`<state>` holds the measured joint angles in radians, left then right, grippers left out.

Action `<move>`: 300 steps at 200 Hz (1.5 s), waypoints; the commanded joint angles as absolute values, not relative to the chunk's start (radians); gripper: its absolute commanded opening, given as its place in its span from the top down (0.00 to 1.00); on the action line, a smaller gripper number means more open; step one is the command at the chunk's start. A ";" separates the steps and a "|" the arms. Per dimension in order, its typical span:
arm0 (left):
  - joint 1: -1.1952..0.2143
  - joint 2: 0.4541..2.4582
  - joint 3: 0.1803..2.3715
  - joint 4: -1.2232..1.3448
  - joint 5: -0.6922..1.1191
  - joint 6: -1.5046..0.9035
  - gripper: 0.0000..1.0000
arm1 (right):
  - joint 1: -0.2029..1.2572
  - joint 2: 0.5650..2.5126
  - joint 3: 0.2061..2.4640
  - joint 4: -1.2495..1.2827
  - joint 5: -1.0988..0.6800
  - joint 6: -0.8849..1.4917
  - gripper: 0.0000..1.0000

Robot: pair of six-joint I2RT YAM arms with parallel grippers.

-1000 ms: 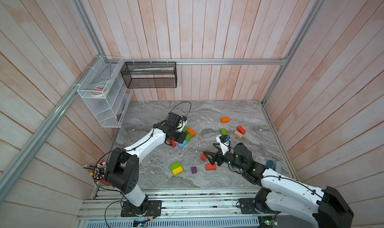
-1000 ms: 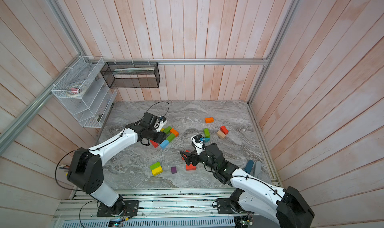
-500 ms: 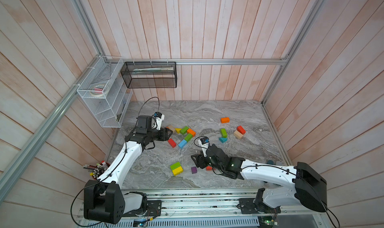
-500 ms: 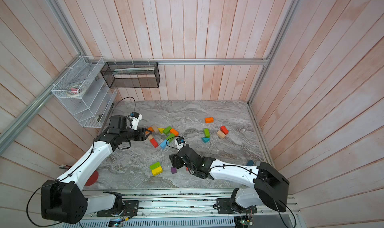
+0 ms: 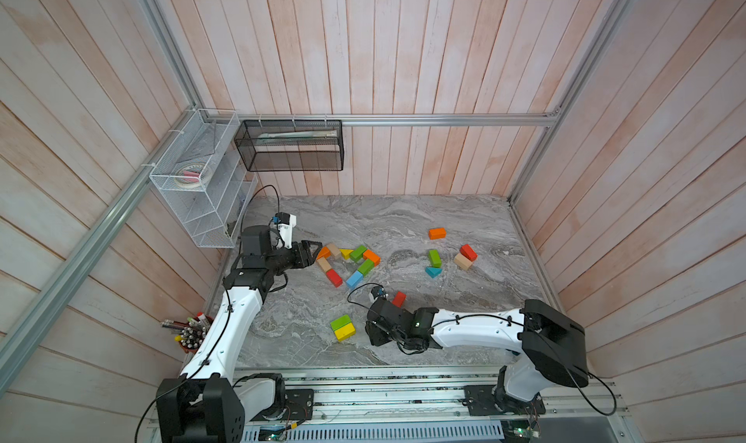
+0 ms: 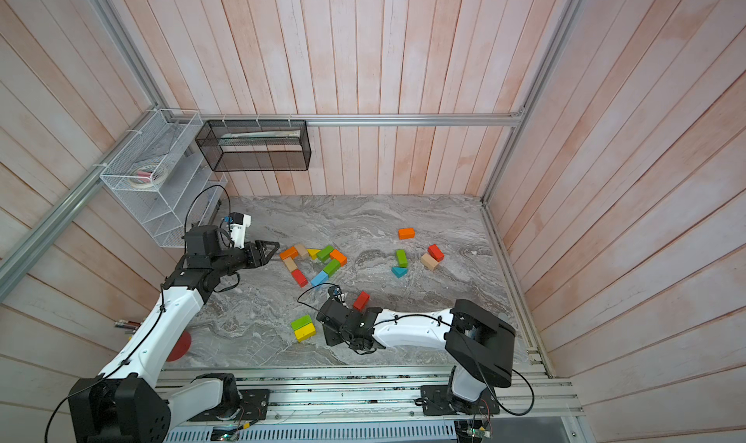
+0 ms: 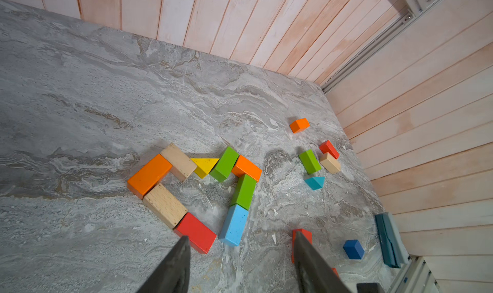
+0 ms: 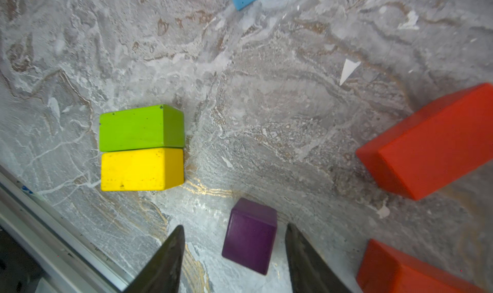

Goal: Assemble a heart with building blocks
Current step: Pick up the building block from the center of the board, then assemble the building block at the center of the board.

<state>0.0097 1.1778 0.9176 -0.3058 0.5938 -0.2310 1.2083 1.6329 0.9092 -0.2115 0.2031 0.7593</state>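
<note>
Several building blocks form an open outline on the marble: two orange bricks (image 7: 149,174), tan bricks, a yellow wedge (image 7: 204,166), green bricks, a light-blue brick (image 5: 354,279) and a red brick (image 5: 334,277). My left gripper (image 5: 313,251) (image 7: 241,238) stands open and empty just left of that outline. My right gripper (image 8: 234,229) is low near the front edge, open, with a purple cube (image 8: 250,238) between its fingers and a gap on each side. The arm hides that cube in both top views. A green brick (image 8: 138,127) and a yellow brick (image 8: 141,168) lie side by side nearby.
Loose blocks lie to the right: an orange brick (image 5: 437,233), a red brick (image 5: 468,252), a tan one (image 5: 462,261), a green one (image 5: 434,258), a teal wedge (image 5: 433,272) and a red brick (image 5: 399,299). A white wire rack (image 5: 202,178) and a black mesh basket (image 5: 290,146) hang on the walls.
My left arm drew back to the left, off the block outline. My right arm swung left and toward the front edge, and its jaws narrowed around the purple cube.
</note>
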 commanded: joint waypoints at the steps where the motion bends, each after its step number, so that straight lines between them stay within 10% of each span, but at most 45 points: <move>1: 0.020 1.155 0.902 -0.276 0.625 -0.242 0.38 | 1.215 1.663 0.944 -0.291 0.212 0.792 0.41; 133: 0.024 1.158 0.903 -0.281 0.638 -0.236 0.38 | 1.223 1.696 0.994 -0.324 0.294 0.706 0.77; 300: 0.114 1.190 0.891 -0.290 0.587 -0.304 0.38 | 1.060 1.924 1.368 -0.204 0.126 0.114 0.78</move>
<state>0.1055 1.1828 0.9123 -0.3058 0.5556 -0.2970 1.0710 1.8816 1.3048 -0.1909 0.1505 0.1989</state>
